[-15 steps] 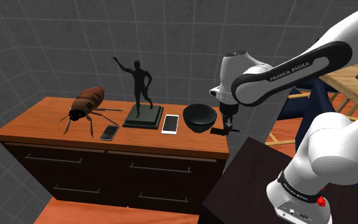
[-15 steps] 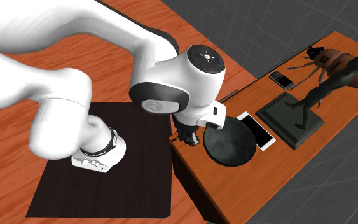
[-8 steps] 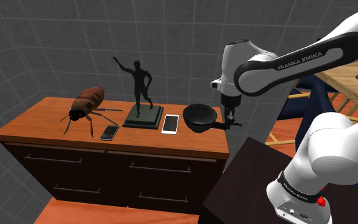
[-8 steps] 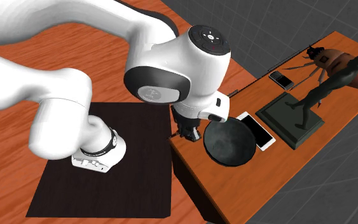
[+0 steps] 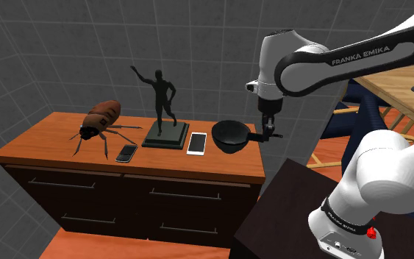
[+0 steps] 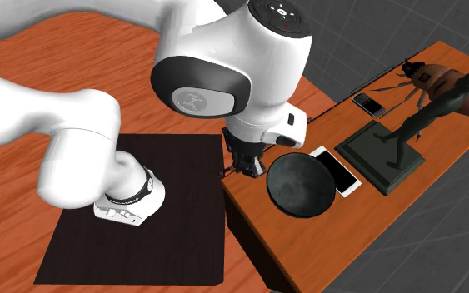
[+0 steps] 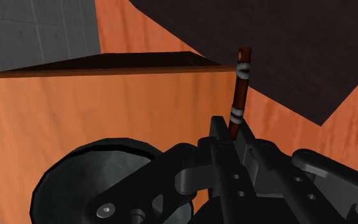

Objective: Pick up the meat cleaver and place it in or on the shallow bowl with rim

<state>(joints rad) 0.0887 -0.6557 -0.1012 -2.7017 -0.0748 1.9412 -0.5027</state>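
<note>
Black stand [image 5: 286,213] at 5 o'clock in the shoulder view, carrying the white arm [image 5: 378,169], which arches over toward 1 o'clock. In the wrist view the gripper [image 7: 233,135] has its fingers pinched on the meat cleaver [image 7: 241,83]. The cleaver's brown, white-banded handle juts out past the fingers.

In the shoulder view the gripper [image 5: 270,135] points down at the end of the wooden dresser [image 5: 51,143] nearest the stand. The cleaver sits at 3 o'clock of the dark bowl [image 5: 229,136], just beside its rim and about level with it.

From the bowl toward 9 o'clock stand a white phone [image 5: 196,143], a dark statuette [image 5: 162,110] on a square base, a dark phone [image 5: 126,153] and a brown beetle model [image 5: 102,121]. Behind them is a grey tiled wall [image 5: 51,44].
</note>
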